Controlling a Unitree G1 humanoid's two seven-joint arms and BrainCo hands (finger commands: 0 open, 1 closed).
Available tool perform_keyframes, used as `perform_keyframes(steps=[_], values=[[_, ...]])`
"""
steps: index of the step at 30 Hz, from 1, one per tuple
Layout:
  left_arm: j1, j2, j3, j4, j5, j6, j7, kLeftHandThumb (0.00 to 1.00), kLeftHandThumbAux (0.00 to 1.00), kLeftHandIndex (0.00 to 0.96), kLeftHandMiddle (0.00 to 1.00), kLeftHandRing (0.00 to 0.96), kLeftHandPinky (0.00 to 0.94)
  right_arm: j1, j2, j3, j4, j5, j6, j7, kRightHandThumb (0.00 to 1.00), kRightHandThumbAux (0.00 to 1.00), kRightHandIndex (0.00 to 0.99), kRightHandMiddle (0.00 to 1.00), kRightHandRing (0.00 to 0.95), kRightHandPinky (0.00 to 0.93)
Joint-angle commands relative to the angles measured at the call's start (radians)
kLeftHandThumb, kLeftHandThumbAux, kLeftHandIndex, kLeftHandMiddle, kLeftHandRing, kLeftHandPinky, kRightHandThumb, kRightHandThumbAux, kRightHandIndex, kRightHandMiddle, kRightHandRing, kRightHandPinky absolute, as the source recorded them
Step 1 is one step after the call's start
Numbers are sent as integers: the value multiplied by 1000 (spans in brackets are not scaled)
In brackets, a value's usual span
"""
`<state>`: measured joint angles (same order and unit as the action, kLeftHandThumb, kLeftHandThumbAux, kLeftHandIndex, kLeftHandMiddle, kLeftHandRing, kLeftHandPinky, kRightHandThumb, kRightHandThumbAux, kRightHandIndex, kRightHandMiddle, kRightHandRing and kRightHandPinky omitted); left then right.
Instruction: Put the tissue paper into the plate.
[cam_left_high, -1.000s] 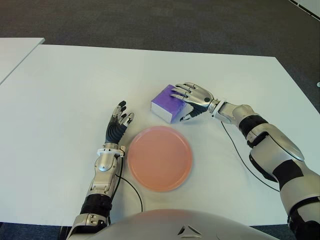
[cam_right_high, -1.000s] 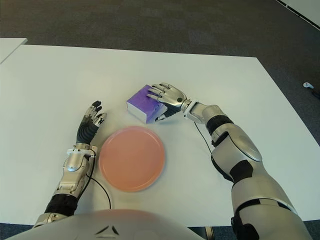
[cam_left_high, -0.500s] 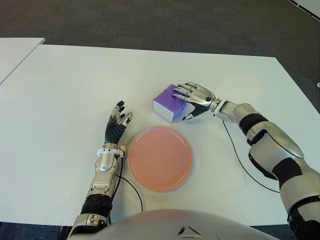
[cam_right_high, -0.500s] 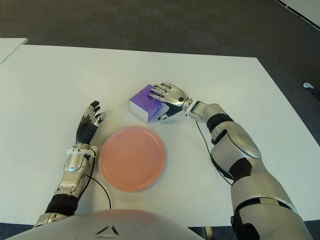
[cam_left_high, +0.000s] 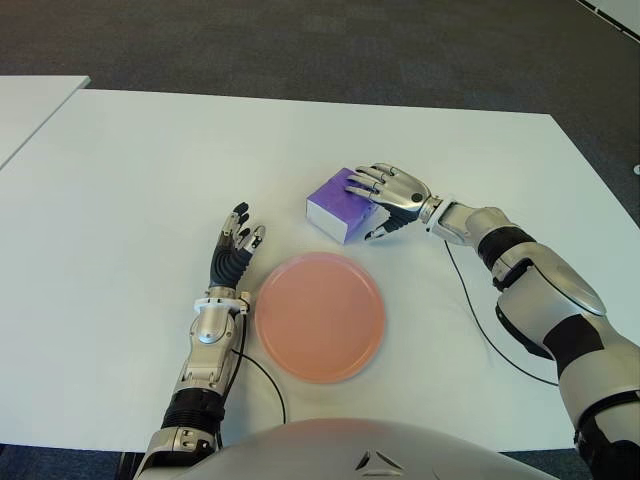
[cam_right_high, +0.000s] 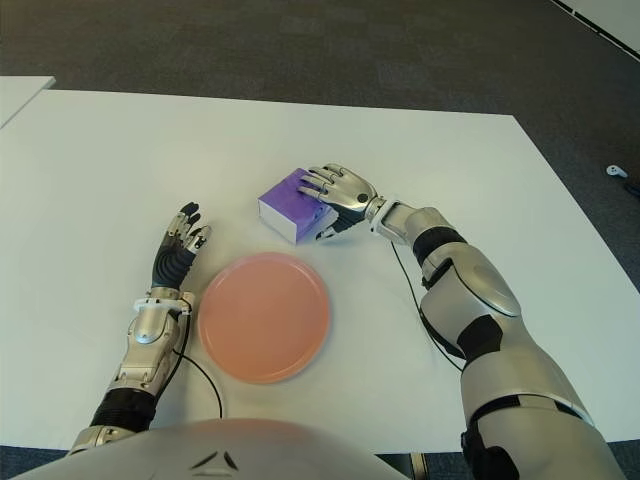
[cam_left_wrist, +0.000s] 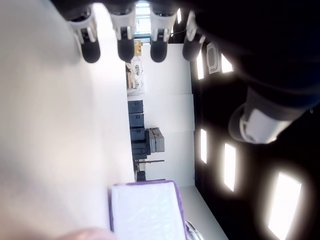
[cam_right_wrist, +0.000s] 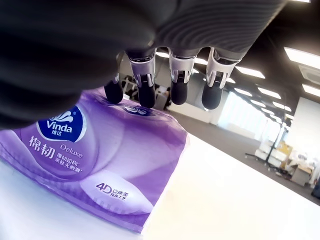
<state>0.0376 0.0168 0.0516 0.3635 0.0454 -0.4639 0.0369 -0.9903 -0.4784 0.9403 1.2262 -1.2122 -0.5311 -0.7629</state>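
Note:
The tissue paper is a purple-and-white pack (cam_left_high: 335, 200) lying on the white table (cam_left_high: 150, 170) just beyond the pink plate (cam_left_high: 264, 318). My right hand (cam_left_high: 362, 211) sits over its right end, with the fingers (cam_right_wrist: 147, 97) laid across the purple top (cam_right_wrist: 95, 165) and the thumb just off the near right side. The plate has nothing in it. My left hand (cam_left_high: 236, 244) shows to the left of the plate, fingers spread and holding nothing. The left wrist view shows the pack (cam_left_wrist: 145, 207) farther off.
A thin black cable (cam_left_high: 490, 325) trails over the table from my right wrist, and another (cam_left_high: 264, 378) curls by my left forearm. A second white table (cam_left_high: 30, 100) stands at the far left. Dark carpet lies beyond the far edge.
The pack has shifted slightly right and turned a little under my right hand, which has moved slightly right with it. The left hand and the plate have not moved.

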Motion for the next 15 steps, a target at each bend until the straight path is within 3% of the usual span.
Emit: perform_keyframes(steps=[1, 15], values=[[8, -4, -3, 16, 10, 4, 16, 0, 489, 0, 0, 0, 0, -8, 7, 5, 14, 6, 6, 8, 475, 264, 0, 0, 0, 0], [13, -1, -3, 11, 15, 6, 24, 0, 481, 0, 0, 0, 0, -10, 22, -21, 12, 33, 17, 16, 476, 298, 0, 0, 0, 0]])
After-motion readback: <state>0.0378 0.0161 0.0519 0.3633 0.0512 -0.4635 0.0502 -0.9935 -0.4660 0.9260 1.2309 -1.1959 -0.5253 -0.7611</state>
